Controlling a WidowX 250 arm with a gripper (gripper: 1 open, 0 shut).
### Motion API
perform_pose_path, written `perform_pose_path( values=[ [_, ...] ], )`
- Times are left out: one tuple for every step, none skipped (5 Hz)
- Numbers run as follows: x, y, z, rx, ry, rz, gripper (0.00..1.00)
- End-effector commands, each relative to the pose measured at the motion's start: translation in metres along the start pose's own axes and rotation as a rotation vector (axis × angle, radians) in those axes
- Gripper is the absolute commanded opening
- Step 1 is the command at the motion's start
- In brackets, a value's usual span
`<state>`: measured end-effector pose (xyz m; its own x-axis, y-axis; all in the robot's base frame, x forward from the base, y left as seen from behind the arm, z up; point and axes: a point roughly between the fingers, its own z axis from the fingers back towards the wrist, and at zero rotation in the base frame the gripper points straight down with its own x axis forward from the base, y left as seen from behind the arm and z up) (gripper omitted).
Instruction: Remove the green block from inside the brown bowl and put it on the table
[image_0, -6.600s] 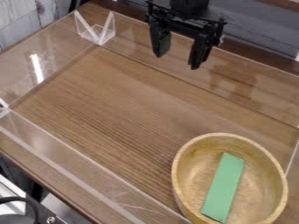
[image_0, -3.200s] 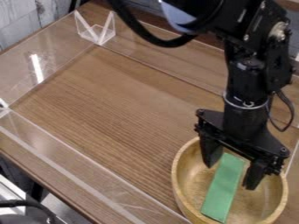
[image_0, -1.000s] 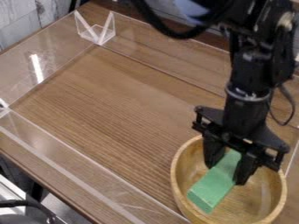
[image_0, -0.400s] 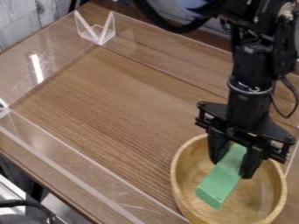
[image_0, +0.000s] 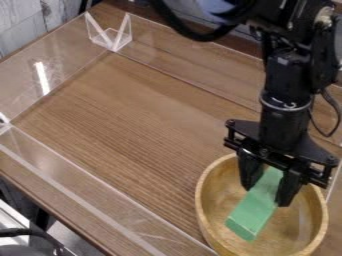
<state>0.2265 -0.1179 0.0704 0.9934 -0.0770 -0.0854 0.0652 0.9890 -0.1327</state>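
Green block (image_0: 259, 208): sitting tilted inside the brown bowl (image_0: 214, 182), upper end rising between the jaws, long axis slanting down and away from them toward the bowl's near wall. Gripper (image_0: 277, 178): pointing straight down, jaws closing tight on the block's upper end. Bare tabletop (image_0: 134, 120) lying off to the side of the jaws.

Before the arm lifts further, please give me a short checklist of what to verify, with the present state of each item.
1. Hand shut on the green block: ok.
2. Block's upper end raised, tilted: ok.
3. Block's lower end clear of the brown bowl: not ok, it is still inside.
4. Bare table beside the bowl for placing: ok.
5. Grip firm enough to lift: cannot tell.
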Motion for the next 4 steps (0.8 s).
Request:
perform_pose_path(
  values=[
    [0.0040,-0.0002,0.0086,-0.020,-0.036,0.012,0.00],
    [0.0041,0.0002,0.0077,-0.025,-0.036,0.017,0.00],
    [0.0038,0.0007,0.0071,-0.030,-0.034,0.022,0.00],
    [0.0041,0.0009,0.0060,-0.033,-0.033,0.026,0.00]
  ],
)
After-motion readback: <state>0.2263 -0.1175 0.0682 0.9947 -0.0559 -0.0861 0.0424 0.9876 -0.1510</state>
